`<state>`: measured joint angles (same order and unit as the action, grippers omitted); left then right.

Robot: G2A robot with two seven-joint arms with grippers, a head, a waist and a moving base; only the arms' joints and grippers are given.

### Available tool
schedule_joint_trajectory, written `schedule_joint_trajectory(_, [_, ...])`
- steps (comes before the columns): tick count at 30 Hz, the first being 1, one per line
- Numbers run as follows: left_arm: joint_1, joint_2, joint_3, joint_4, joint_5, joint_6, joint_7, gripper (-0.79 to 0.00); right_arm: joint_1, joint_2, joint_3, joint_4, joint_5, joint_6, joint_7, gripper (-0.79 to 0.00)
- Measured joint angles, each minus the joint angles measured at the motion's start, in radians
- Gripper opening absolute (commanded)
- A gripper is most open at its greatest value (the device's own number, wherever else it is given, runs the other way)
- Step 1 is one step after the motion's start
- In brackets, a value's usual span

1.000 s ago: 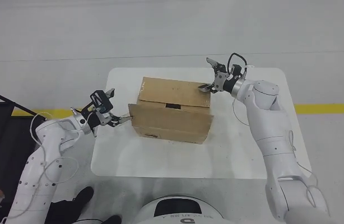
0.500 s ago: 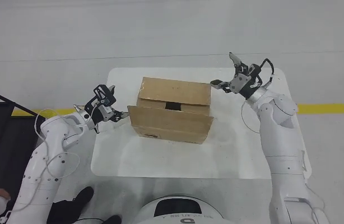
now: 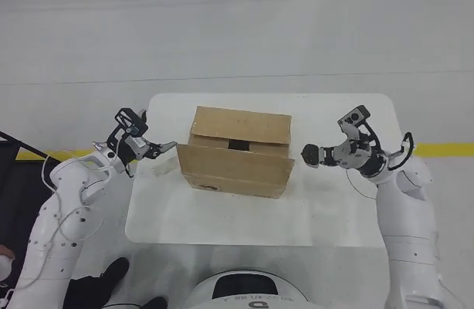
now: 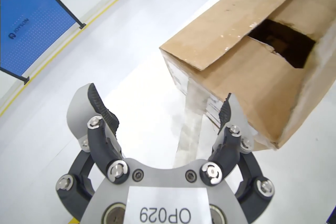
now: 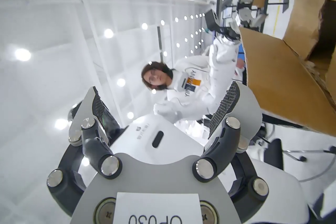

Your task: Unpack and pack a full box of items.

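Cardboard box point(image 3: 237, 158) at centre of white worktop point(image 3: 221, 224), top flaps partly folded, dark gap between them. Left pincer point(image 4: 160, 93) spread open, empty, just beside box at 9 o'clock. Right pincer point(image 5: 164, 88) spread open, empty, near box at 3 o'clock.

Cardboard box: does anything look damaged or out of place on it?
On the cardboard box, the top flaps do not meet: a dark gap shows between them, and the flap edge there looks ragged, as if torn.
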<state>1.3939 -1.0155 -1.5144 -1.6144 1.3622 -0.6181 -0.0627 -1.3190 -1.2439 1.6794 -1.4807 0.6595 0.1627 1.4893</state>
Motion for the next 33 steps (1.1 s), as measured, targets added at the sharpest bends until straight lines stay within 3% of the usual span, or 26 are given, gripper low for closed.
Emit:
schedule_joint_trajectory(5, [0.014,0.003,-0.051,-0.008,-0.04,0.026,0.021,0.0,0.07,0.027,-0.077,0.023,-0.118,-0.01,0.048,0.0])
schedule_joint_trajectory(11, [0.029,0.006,-0.07,-0.01,-0.056,0.021,0.025,0.0,0.216,0.048,-0.179,0.166,-0.181,0.06,0.029,0.0])
schedule_joint_trajectory(15, [0.038,0.005,-0.062,-0.004,-0.056,0.024,0.031,0.0,0.289,0.041,-0.241,0.215,-0.227,0.133,-0.119,0.0])
schedule_joint_trajectory(22, [0.049,0.006,-0.051,0.007,-0.028,0.018,0.03,0.0,0.307,0.028,-0.334,0.16,-0.292,0.219,-0.387,0.0])
schedule_joint_trajectory(33, [0.047,0.004,-0.006,0.031,0.004,0.004,0.035,0.0,0.274,0.035,-0.393,0.078,-0.402,0.283,-0.559,0.0])
